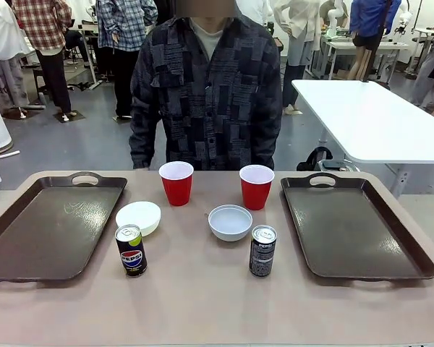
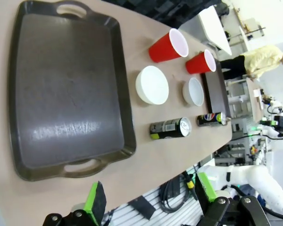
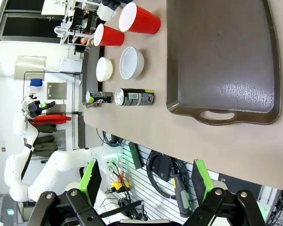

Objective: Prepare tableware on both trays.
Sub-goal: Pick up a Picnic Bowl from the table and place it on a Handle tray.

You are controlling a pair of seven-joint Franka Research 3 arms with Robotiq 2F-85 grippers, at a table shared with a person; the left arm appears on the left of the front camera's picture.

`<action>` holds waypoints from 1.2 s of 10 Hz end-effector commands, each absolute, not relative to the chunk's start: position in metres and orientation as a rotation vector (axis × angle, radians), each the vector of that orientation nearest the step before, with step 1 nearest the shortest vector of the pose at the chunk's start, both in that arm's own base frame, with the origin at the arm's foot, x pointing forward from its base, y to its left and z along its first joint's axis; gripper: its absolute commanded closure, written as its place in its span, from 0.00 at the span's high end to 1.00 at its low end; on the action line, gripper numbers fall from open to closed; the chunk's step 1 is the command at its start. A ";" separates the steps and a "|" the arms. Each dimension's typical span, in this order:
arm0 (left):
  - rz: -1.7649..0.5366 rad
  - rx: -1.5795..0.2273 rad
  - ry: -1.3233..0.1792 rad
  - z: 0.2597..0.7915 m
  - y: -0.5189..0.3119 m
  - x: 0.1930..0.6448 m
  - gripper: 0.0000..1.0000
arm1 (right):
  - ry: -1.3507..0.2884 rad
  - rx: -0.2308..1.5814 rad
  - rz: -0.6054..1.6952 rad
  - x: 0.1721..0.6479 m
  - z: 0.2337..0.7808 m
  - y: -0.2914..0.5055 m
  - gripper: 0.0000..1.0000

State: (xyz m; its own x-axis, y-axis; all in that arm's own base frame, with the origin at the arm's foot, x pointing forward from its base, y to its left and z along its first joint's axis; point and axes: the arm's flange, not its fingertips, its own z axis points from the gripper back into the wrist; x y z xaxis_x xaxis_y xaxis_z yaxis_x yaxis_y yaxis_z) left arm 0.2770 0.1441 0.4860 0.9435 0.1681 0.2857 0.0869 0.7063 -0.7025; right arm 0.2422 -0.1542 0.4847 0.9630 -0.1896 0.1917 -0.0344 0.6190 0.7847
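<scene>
Closest in, seen from the wrists: left gripper (image 2: 149, 193) and right gripper (image 3: 145, 176), both with jaws spread wide, pinching nothing, held back off the near edge of the table (image 1: 202, 303).

Next out, standing on the table between the trays: black can (image 1: 131, 250) marked "PEPSI" toward the left, black can (image 1: 262, 251) toward the right, print too small to read.

Just behind those, two white bowls: left bowl (image 1: 138, 217) mouth up; right bowl (image 1: 230, 222) mouth up.

Farther again, left cup (image 1: 176, 183) and right cup (image 1: 256, 186), red, upright, well apart.

Flanking all six, left tray (image 1: 50, 231) and right tray (image 1: 354, 231), both bare.

At the far side, a person (image 1: 206, 94) standing, hands hidden below the table edge.

Judged as the very start: nothing loaded yet. Next move likely calling for a reach to the nearest can, a grip round its upright side, then a lift over the raised rim onto the tray beside it.
</scene>
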 end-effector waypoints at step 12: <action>0.050 -0.791 -0.350 0.486 0.146 0.277 1.00 | -0.222 0.671 -0.175 0.287 0.552 -0.095 1.00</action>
State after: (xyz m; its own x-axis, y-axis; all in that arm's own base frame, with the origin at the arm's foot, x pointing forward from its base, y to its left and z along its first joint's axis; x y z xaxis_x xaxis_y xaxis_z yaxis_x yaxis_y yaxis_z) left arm 0.2770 0.1441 0.4860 0.9435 0.1686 0.2852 0.0859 0.7068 -0.7022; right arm 0.2717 -0.1156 0.5368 0.9629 -0.2242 0.1499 0.0640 0.7298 0.6806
